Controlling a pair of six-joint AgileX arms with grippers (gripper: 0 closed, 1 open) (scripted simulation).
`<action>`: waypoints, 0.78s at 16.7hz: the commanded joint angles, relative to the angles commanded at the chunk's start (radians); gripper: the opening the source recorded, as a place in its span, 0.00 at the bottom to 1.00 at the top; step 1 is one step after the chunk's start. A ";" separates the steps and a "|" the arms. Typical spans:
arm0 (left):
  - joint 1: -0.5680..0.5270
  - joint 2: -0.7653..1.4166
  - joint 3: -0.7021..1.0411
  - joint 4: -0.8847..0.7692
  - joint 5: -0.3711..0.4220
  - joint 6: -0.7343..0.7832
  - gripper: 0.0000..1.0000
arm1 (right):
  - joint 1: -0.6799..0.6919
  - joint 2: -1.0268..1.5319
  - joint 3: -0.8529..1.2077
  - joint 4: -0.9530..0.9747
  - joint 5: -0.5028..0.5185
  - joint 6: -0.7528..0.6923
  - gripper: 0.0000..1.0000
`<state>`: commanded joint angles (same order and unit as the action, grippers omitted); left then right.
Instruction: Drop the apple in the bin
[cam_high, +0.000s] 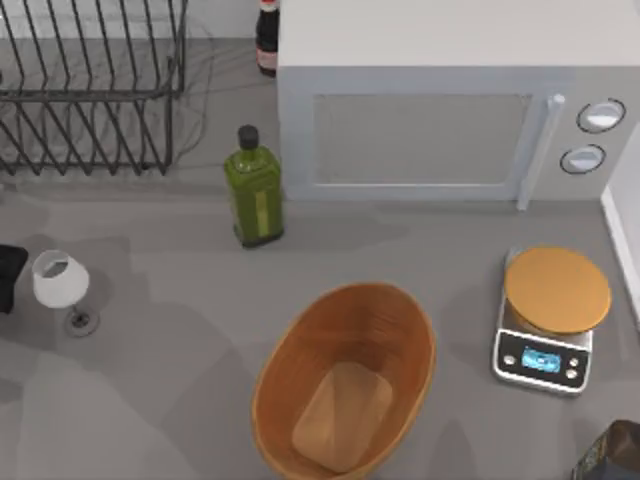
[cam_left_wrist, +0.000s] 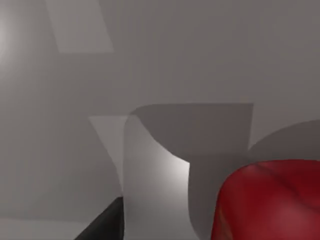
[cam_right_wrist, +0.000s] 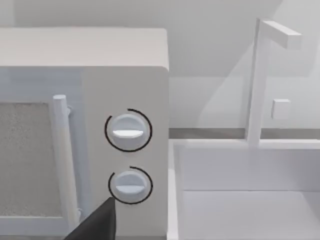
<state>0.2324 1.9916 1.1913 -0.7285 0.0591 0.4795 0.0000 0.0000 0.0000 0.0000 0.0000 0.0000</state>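
At the table's left edge in the top view, part of the left arm (cam_high: 10, 275) is seen. In the left wrist view the apple (cam_left_wrist: 270, 200) is seen close to the camera; it is judged light, firm, smooth and roundish, best clasped across its widest girth, though finger state cannot be told for either gripper. The bin (cam_high: 345, 385) is seen at centre front, holding nothing, and the right arm (cam_high: 610, 455) is not seen in the top view.

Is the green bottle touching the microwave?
Apart. The top view shows a strip of grey counter between the green bottle and the microwave.

bin (cam_high: 415, 345): ribbed wood, matt | apple (cam_left_wrist: 270, 202): glossy skin
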 joint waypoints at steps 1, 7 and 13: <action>0.001 -0.007 -0.010 0.013 0.000 0.003 1.00 | 0.000 0.000 0.000 0.000 0.000 0.000 1.00; 0.003 -0.010 -0.012 0.017 0.001 0.005 0.85 | 0.000 0.000 0.000 0.000 0.000 0.000 1.00; 0.003 -0.010 -0.012 0.017 0.001 0.005 0.40 | 0.000 0.000 0.000 0.000 0.000 0.000 1.00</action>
<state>0.2351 1.9813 1.1793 -0.7114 0.0597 0.4841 0.0000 0.0000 0.0000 0.0000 0.0000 0.0000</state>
